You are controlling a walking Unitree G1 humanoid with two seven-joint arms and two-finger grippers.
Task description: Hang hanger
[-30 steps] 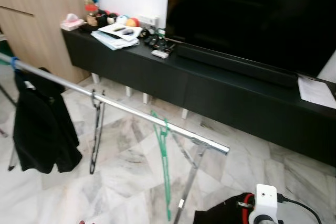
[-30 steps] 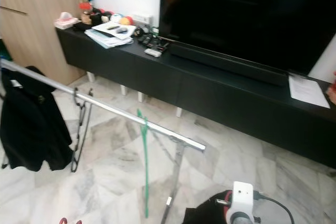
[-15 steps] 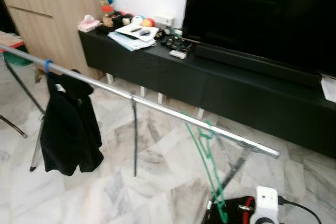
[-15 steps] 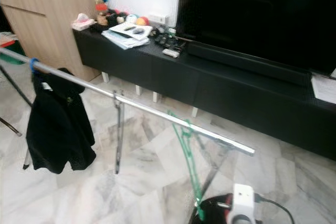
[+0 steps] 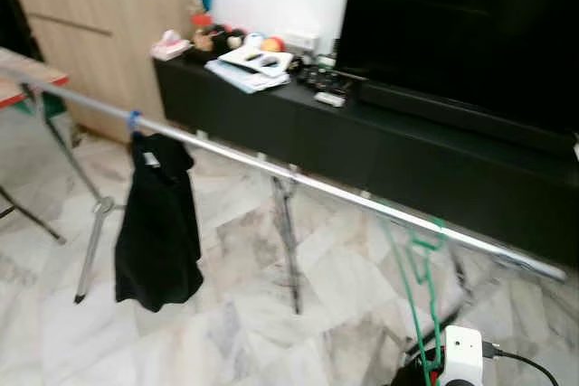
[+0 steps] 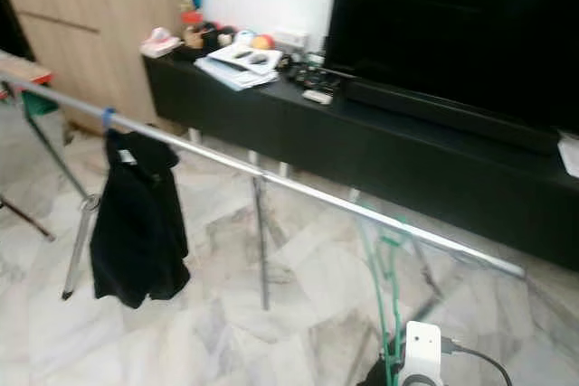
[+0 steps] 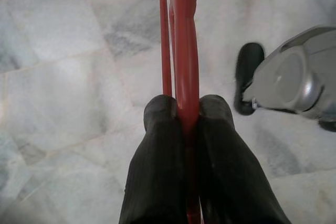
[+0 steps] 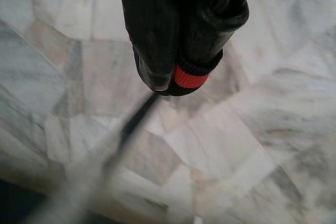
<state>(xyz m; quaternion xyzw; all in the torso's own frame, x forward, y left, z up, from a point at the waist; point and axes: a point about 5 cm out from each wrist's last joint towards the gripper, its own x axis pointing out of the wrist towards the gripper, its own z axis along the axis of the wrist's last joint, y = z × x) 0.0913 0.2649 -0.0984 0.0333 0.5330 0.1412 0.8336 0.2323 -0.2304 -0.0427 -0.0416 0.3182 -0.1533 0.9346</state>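
One red hanger, gripped in the left tool: its two black fingers are pressed tight against the red plastic from both sides, above a marble floor. A silver-grey robot part lies beside it in the left wrist view.

Right tool: black fingers drawn together, a red ring at the tip, nothing between them; it points at the floor.

One long silver rail, running across the room from near the robot's left toward its right, on metal legs. Items on it:
- black garment, hanging near a blue clip;
- green hanger, hooked toward the rail's right end, dangling toward the floor.

One low black table behind the rail, carrying a large dark television, a soundbar, papers, remotes and small coloured objects. A wooden cabinet stands at its left end.

One white device with a black cable, low in the head view.
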